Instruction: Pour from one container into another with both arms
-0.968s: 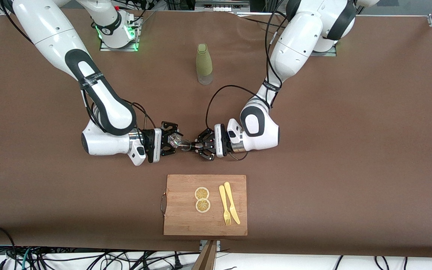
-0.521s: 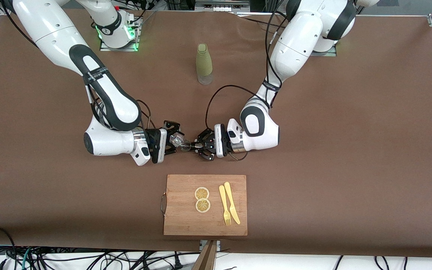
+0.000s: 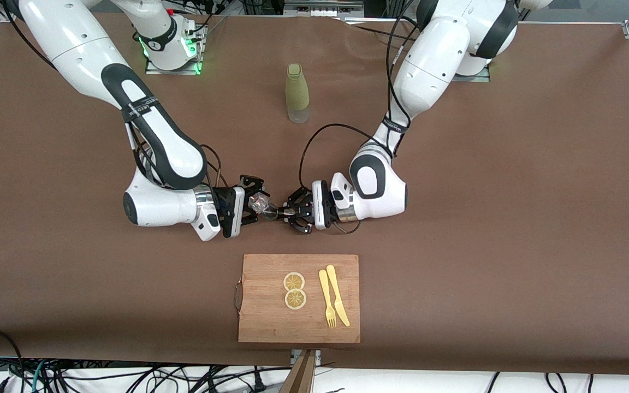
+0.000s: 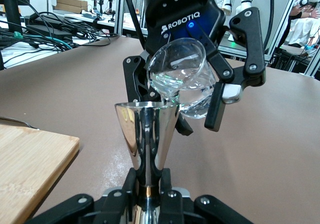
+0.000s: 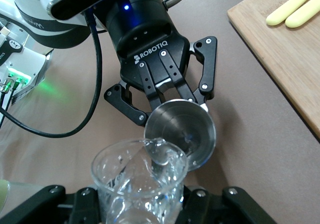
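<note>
**Pour under way, glass lip over jigger rim**

Tools first: the right tool (image 3: 253, 206) is clamped on the glass (image 3: 260, 203), tipped so its lip hangs just above the jigger (image 3: 271, 212); the left tool (image 3: 291, 212) is clamped on the jigger's waist, holding it upright with its mouth up; both meet above bare bench (image 3: 511, 218), over the strip between bottle and board. In the left wrist view the liquid in the glass (image 4: 182, 77) sits at the lip, touching or nearly touching the jigger (image 4: 147, 134) rim; the right wrist view shows the jigger (image 5: 181, 130) bowl apparently almost dry, so I judge the pour barely begun.

Next move, as I read it: more tilt from the right wrist, slowly, the left arm steady; the rim is narrow, so a small sideways drift would spill.

Room: the board (image 3: 298, 298) with lemon slices (image 3: 294, 290), fork (image 3: 327, 299) and knife (image 3: 338, 295) lies nearer the camera, apart from the tools; the bottle (image 3: 297, 93) stands farther, well apart; both bench ends look open.
</note>
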`<state>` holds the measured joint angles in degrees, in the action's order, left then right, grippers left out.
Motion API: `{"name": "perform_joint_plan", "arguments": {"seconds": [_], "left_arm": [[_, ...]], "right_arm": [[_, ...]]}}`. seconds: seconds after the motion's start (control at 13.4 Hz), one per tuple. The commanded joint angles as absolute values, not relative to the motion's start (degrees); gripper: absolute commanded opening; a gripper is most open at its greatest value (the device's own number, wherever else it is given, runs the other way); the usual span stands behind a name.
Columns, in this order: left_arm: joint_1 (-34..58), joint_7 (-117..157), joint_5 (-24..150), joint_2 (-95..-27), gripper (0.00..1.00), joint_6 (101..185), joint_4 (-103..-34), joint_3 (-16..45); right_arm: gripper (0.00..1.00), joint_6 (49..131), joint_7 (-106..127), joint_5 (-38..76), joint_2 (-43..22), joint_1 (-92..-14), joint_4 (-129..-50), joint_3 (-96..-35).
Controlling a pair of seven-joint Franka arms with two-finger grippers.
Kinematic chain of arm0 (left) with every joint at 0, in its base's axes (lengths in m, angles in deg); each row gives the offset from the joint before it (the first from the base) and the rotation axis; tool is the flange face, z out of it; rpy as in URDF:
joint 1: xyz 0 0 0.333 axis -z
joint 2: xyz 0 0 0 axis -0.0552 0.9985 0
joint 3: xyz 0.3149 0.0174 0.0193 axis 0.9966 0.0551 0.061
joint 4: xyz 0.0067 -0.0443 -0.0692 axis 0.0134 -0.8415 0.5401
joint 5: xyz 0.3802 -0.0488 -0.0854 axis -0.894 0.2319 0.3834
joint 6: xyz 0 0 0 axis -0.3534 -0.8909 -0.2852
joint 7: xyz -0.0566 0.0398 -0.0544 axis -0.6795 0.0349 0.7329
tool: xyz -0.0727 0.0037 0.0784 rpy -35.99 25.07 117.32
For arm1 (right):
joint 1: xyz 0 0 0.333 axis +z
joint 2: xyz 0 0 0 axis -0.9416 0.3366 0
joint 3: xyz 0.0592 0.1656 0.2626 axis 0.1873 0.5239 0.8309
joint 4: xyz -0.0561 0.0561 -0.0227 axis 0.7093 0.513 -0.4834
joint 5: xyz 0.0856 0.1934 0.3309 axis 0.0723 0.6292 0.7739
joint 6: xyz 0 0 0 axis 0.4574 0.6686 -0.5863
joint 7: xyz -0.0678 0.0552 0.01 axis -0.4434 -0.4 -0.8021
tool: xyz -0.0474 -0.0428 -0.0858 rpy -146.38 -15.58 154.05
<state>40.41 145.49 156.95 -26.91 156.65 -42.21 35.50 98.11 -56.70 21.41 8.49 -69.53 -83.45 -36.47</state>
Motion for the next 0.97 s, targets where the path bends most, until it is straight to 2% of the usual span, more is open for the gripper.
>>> {"name": "perform_joint_plan", "arguments": {"seconds": [0.0,0.52,0.67,0.89], "left_arm": [[40.25,147.1,158.98,-28.23,0.0,156.02,-43.09,35.31],[38.59,147.36,158.55,-28.4,0.0,152.43,-43.8,35.4],[35.96,149.28,158.28,-28.84,0.0,147.43,-44.93,35.49],[29.47,153.25,153.48,-30.33,0.0,135.76,-48.36,35.57]], "right_arm": [[0.27,97.18,-57.95,20.19,7.85,-70.42,-83.29,-35.88],[0.27,97.18,-69.55,24.14,8.29,-73.14,-83.29,-36.06],[0.27,95.88,-73.33,26.16,8.29,-74.28,-83.29,-36.14],[0.27,89.65,-83.33,29.93,8.29,-75.51,-83.38,-39.91]]}}
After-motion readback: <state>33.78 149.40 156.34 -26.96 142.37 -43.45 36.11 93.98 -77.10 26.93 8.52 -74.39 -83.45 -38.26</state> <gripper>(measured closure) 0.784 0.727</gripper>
